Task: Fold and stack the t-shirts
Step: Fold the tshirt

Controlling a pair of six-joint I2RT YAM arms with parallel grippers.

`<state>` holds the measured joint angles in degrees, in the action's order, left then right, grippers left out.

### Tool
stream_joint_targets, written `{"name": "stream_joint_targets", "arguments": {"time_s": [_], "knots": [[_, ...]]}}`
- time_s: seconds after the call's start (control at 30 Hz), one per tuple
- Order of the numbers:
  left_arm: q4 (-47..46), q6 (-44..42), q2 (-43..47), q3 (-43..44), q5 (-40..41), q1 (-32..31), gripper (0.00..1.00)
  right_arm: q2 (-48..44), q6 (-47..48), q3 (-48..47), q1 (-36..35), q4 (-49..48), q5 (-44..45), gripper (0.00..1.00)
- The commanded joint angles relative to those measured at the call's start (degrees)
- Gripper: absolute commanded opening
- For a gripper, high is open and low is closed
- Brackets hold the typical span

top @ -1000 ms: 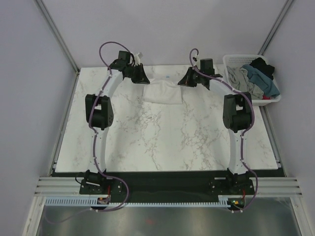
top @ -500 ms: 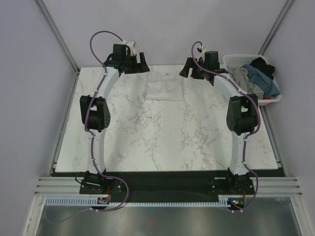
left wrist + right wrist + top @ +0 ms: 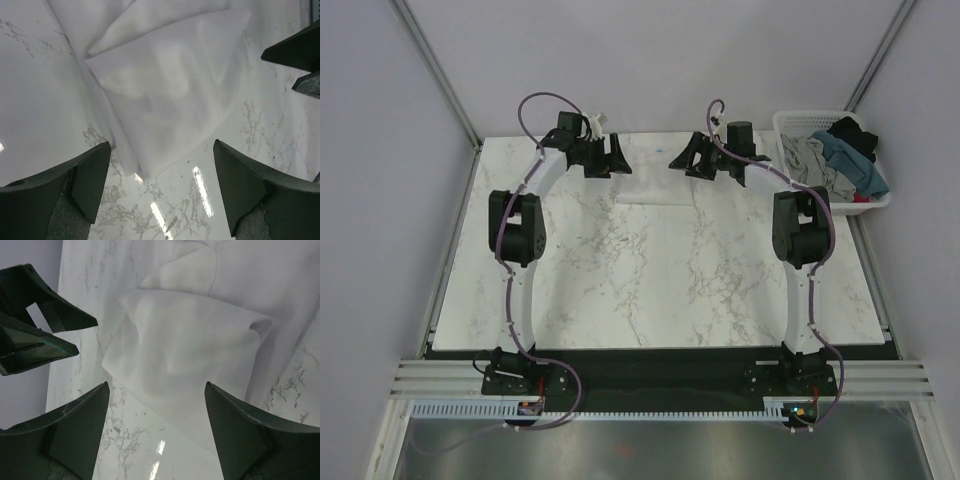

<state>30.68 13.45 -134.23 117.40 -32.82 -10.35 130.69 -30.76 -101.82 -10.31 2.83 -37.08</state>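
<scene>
Both arms hover over the folded-over white t-shirt (image 3: 655,188), which lies at the far middle of the marble table (image 3: 650,290). The left gripper (image 3: 608,160) and right gripper (image 3: 692,160) each stand with jaws spread wide, holding nothing. The grey t-shirt (image 3: 810,160), teal t-shirt (image 3: 842,155) and black t-shirt (image 3: 851,132) lie heaped in the white basket (image 3: 790,120) at far right.

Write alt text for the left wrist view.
A loosely folded white t-shirt lies on the marble table below the left gripper, whose dark fingers stand wide apart, holding nothing. The right gripper pokes in at the right edge.
</scene>
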Motion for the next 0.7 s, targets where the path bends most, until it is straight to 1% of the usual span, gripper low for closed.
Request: {"name": "stream_joint_targets", "arguments": {"time_s": [0.0, 0.13, 0.33, 0.57, 0.63, 0.67], "knots": [[-2.99, 1.14, -3.13, 4.49, -2.96, -0.37, 0.9, 2.8, -2.81, -1.89, -1.12, -4.68, -3.53, 0.85], [-3.43, 0.87, -6.12, 7.04, -0.5, -0.81, 0.89, 4.83, -2.64, -3.38, -1.73, -4.76, -3.0, 0.85], [-3.61, 1.22, -9.37, 7.93, 2.14, -2.3, 0.88, 8.17, -2.28, -4.61, -2.0, -4.68, -2.03, 0.86], [-3.25, 3.33, -10.96, 7.31, 1.88, -3.71, 0.86, 9.14, -1.93, -3.47, -2.44, -4.06, -1.77, 0.86], [-3.43, 3.95, -11.75, 7.49, 0.31, -3.8, 0.83, 9.4, -1.84, -3.38, -2.44, -3.89, -1.51, 0.86], [-3.87, 4.73, -12.1, 7.58, -0.22, -3.8, 0.8, 9.4, -1.67, -3.3, -2.53, -3.71, -1.5, 0.86]]}}
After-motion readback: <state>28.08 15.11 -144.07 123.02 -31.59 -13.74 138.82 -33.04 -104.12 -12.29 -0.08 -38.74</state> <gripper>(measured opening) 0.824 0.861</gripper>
